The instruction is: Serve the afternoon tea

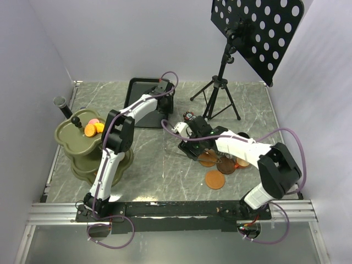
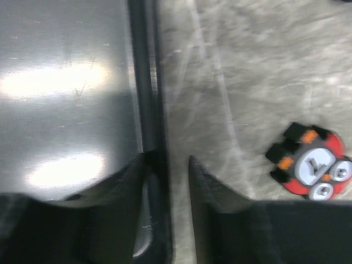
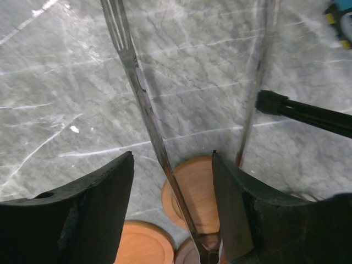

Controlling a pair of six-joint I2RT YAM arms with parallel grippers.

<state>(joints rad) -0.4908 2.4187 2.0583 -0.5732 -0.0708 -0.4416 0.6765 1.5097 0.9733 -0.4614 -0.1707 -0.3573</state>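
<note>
Across your grey marble tabletop (image 1: 159, 165), walled in white, brown-orange saucers (image 1: 214, 179) lie beneath your right gripper (image 3: 172, 157). Pastries (image 1: 93, 128) sit on the olive stand (image 1: 69, 137) at left. The right fingers spread around the tongs (image 3: 146, 110), one blade clear of them. Your left gripper (image 2: 166, 158) straddles the tray (image 2: 66, 82) rim, not quite closed.

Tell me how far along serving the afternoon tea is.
Early. Looks done: orange and pink toy pastries sit on the green tiered stand. In hand: the left gripper straddles the rim of the black rectangular tray; the right gripper hovers, jaws open, over the thin metal tongs. Left: the round brown-orange saucers lie unserved on the grey marbled table.
</note>
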